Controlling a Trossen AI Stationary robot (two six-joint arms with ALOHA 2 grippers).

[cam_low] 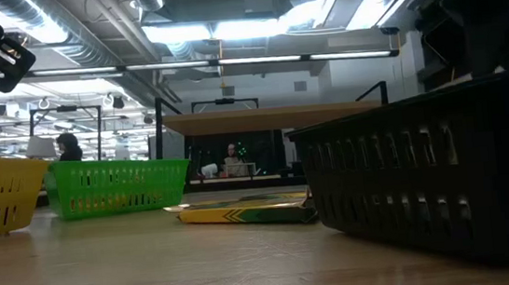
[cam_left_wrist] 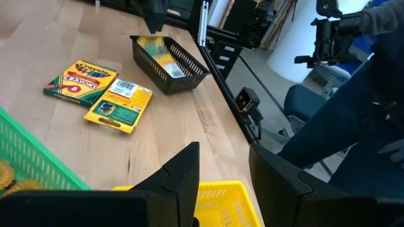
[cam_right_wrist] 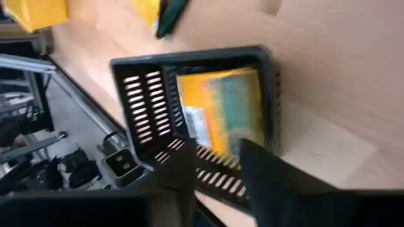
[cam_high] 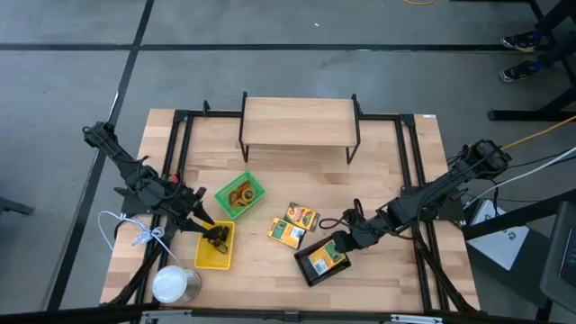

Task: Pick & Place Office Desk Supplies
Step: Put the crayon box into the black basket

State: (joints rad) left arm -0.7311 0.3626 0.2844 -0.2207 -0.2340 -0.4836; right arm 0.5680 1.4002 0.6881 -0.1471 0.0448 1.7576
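In the high view my left gripper (cam_high: 205, 229) hangs open over the yellow tray (cam_high: 214, 256), whose rim (cam_left_wrist: 218, 192) shows between its fingers. Dark shapes lie in that tray; clips or fingertips, I cannot tell. The green tray (cam_high: 240, 195) holds orange loops. Two printed boxes (cam_high: 301, 216) (cam_high: 286, 234) lie flat on the wood between the trays. My right gripper (cam_high: 349, 238) is open above the far right corner of the black mesh tray (cam_high: 324, 261). A yellow-green box (cam_right_wrist: 221, 110) lies flat inside that tray.
A white round can (cam_high: 175, 284) stands near the table's near left corner, and a white cord (cam_high: 126, 229) lies beside the left arm. A wooden shelf on a black frame (cam_high: 299, 121) stands at the far edge. Bare wood lies between shelf and trays.
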